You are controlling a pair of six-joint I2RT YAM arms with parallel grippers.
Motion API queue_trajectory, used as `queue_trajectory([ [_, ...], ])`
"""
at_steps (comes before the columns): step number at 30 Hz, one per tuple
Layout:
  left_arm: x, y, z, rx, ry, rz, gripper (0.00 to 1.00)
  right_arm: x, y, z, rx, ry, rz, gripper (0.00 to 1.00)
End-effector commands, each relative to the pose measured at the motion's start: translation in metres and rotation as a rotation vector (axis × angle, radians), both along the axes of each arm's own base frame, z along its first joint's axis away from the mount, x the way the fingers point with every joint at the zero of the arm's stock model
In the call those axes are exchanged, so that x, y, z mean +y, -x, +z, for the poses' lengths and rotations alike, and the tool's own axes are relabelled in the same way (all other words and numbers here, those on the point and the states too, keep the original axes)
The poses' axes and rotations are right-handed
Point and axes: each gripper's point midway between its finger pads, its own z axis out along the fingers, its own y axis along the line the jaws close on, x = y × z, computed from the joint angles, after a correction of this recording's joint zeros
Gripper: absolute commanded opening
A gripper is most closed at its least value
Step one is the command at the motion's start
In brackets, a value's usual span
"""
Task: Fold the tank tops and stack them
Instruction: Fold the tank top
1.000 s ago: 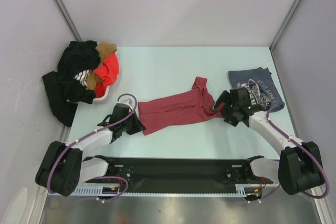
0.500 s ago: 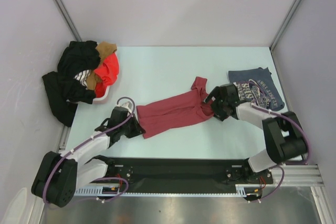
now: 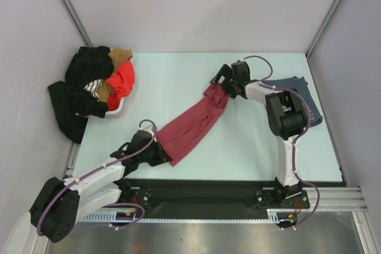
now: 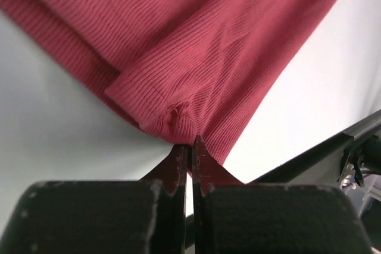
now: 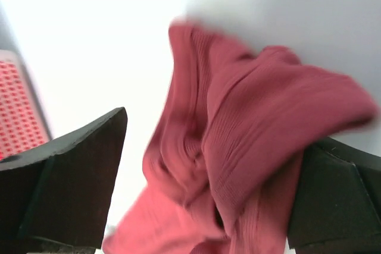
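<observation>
Across the pale table (image 3: 178, 75), a ribbed dark maroon tank top (image 3: 193, 124) stretches diagonally. The left gripper (image 4: 191, 141) pinches its near hem; the right gripper (image 3: 221, 81) gapes around its far end. Flattening is likely underway, and folding needs a firm far grasp.

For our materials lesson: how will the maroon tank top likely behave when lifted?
Probably floppy: the maroon tank top bunches into folds between the left end effector and right end effector. Likely light: a small hem pinch holds it.

The top camera overlooks the table (image 3: 178, 81); both wrist cameras closely face the maroon top (image 3: 193, 124).
</observation>
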Motion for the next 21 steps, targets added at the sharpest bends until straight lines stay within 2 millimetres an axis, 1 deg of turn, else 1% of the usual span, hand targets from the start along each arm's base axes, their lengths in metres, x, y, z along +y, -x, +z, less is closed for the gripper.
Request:
queue_trajectory([
  [1, -0.015, 0.005, 0.003, 0.004, 0.065, 0.032, 0.00, -0.012, -0.001, -0.044, 0.095, 0.029, 0.050, 1.00],
  [2, -0.022, 0.008, 0.006, -0.009, 0.079, 0.016, 0.00, -0.017, -0.010, -0.042, 0.087, 0.011, 0.031, 1.00],
  [3, -0.025, 0.009, 0.006, 0.002, 0.093, 0.039, 0.00, -0.017, -0.012, -0.040, 0.081, -0.014, 0.045, 1.00],
  [4, -0.026, 0.009, 0.005, -0.009, 0.086, 0.059, 0.00, -0.015, -0.019, -0.039, 0.050, -0.040, 0.057, 0.89],
  [5, -0.034, 0.014, 0.008, -0.003, 0.108, 0.059, 0.00, -0.018, -0.021, -0.035, 0.046, -0.067, 0.071, 0.83],
  [6, -0.036, 0.016, 0.009, -0.006, 0.114, 0.064, 0.00, -0.018, -0.020, -0.037, 0.050, -0.072, 0.075, 0.79],
  [7, -0.038, 0.017, 0.010, -0.009, 0.118, 0.070, 0.00, -0.019, -0.019, -0.039, 0.059, -0.071, 0.083, 0.78],
  [8, -0.039, 0.019, 0.010, -0.009, 0.122, 0.077, 0.00, -0.015, -0.017, -0.038, 0.062, -0.079, 0.108, 0.78],
  [9, -0.040, 0.021, 0.009, -0.007, 0.121, 0.076, 0.01, -0.014, -0.017, -0.037, 0.052, -0.060, 0.134, 0.80],
  [10, -0.042, 0.020, 0.011, -0.008, 0.124, 0.075, 0.01, -0.014, -0.010, -0.043, 0.089, -0.040, 0.143, 0.82],
  [11, -0.042, 0.021, 0.009, -0.002, 0.117, 0.074, 0.00, -0.015, -0.008, -0.049, 0.103, -0.010, 0.147, 0.84],
  [12, -0.042, 0.021, 0.009, -0.001, 0.116, 0.069, 0.01, -0.012, -0.010, -0.045, 0.096, 0.010, 0.155, 0.86],
  [13, -0.042, 0.021, 0.008, 0.002, 0.109, 0.065, 0.01, -0.013, -0.002, -0.052, 0.131, 0.052, 0.172, 0.88],
  [14, -0.044, 0.020, 0.009, 0.001, 0.107, 0.062, 0.01, -0.017, -0.003, -0.057, 0.140, 0.104, 0.155, 0.88],
  [15, -0.045, 0.020, 0.010, 0.001, 0.107, 0.056, 0.00, -0.013, 0.003, -0.058, 0.170, 0.143, 0.163, 0.88],
  [16, -0.046, 0.020, 0.011, -0.002, 0.107, 0.054, 0.01, -0.014, 0.004, -0.059, 0.174, 0.186, 0.170, 0.88],
  [17, -0.046, 0.020, 0.012, -0.002, 0.107, 0.053, 0.01, -0.023, 0.002, -0.062, 0.175, 0.262, 0.132, 0.88],
  [18, -0.047, 0.019, 0.013, -0.005, 0.108, 0.053, 0.01, -0.028, 0.012, -0.069, 0.224, 0.324, 0.125, 0.88],
  [19, -0.047, 0.019, 0.013, -0.005, 0.108, 0.054, 0.01, -0.025, 0.009, -0.062, 0.211, 0.377, 0.115, 0.88],
  [20, -0.046, 0.020, 0.013, -0.006, 0.107, 0.055, 0.01, -0.036, 0.009, -0.069, 0.227, 0.456, 0.074, 0.89],
  [21, -0.047, 0.020, 0.014, -0.010, 0.110, 0.055, 0.01, -0.041, 0.016, -0.073, 0.267, 0.496, 0.069, 0.88],
])
